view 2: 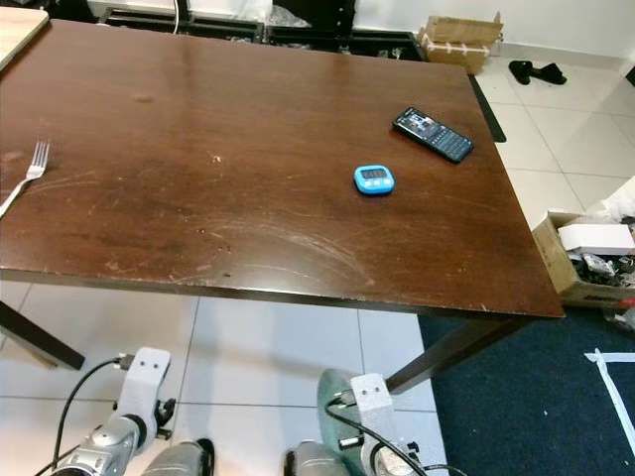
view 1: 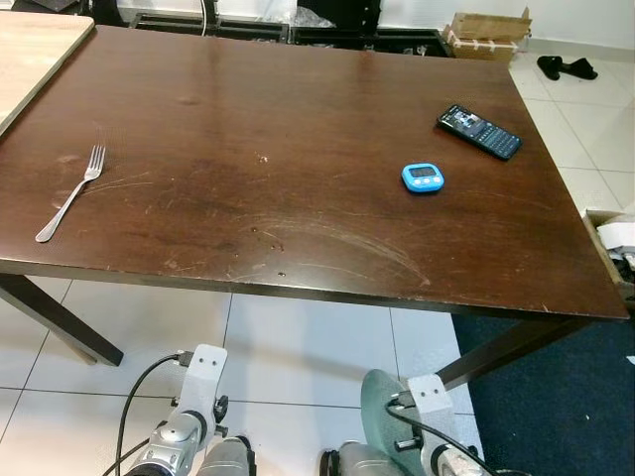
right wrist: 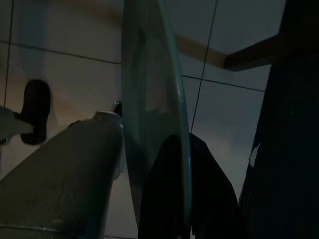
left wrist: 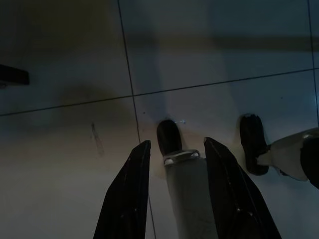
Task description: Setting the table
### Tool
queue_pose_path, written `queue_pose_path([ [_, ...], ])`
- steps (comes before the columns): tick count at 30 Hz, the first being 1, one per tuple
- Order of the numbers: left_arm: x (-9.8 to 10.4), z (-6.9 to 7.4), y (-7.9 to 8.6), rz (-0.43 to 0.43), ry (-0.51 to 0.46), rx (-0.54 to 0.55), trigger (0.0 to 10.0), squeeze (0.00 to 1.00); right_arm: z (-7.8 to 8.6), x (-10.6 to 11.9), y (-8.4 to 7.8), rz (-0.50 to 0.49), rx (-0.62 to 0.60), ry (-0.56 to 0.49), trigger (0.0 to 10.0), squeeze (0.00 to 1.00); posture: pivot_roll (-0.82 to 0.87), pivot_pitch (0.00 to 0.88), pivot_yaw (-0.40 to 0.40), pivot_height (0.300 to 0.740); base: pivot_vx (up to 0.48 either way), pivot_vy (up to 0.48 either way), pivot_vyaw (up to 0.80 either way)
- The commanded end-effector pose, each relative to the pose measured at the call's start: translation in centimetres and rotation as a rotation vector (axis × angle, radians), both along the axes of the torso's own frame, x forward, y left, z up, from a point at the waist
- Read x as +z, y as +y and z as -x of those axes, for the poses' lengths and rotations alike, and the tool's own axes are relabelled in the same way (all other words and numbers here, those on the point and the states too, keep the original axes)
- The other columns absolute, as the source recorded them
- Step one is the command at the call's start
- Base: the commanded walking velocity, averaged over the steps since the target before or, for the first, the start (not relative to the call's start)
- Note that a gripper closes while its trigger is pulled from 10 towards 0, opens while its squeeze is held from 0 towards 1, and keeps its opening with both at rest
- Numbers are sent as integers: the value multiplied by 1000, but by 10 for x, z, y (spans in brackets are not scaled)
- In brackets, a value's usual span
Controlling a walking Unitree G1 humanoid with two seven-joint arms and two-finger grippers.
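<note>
A silver fork (view 1: 71,190) lies near the left end of the dark brown table (view 1: 298,119), tines pointing away from me. Both arms hang low in front of the table's near edge. My right gripper (right wrist: 187,194) is shut on the rim of a pale green plate (right wrist: 149,99), which stands on edge below the tabletop (view 1: 382,421). My left gripper (left wrist: 177,142) is open and holds nothing; it points down at the tiled floor above my own feet.
A black phone (view 1: 479,131) and a blue timer (view 1: 423,178) lie on the table's right half. A light wooden table (view 1: 35,50) adjoins at the far left. A cardboard box (view 2: 585,253) and a dark rug (view 2: 536,397) are on the floor to the right.
</note>
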State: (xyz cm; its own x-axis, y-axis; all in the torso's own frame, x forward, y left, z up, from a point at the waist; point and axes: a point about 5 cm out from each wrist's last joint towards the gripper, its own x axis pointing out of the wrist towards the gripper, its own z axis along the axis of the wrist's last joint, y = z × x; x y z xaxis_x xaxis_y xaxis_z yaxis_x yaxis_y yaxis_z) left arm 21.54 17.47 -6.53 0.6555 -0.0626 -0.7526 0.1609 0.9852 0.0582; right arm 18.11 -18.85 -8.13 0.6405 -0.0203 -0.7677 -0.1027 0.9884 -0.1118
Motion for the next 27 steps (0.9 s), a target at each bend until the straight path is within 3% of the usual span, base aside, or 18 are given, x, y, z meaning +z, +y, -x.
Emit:
queue_pose_path([
  [1, -3, 6, 3, 4, 18, 15, 10000, 0, 6, -2, -3, -3, -35, 13, 10000, 0, 51, 105, 8, 740, 0, 0, 0],
  [27, -2, 6, 10, 3, 11, 28, 10000, 0, 0, 0, 2, -22, -45, -13, 10000, 0, 73, 103, 11, 740, 0, 260, 0],
])
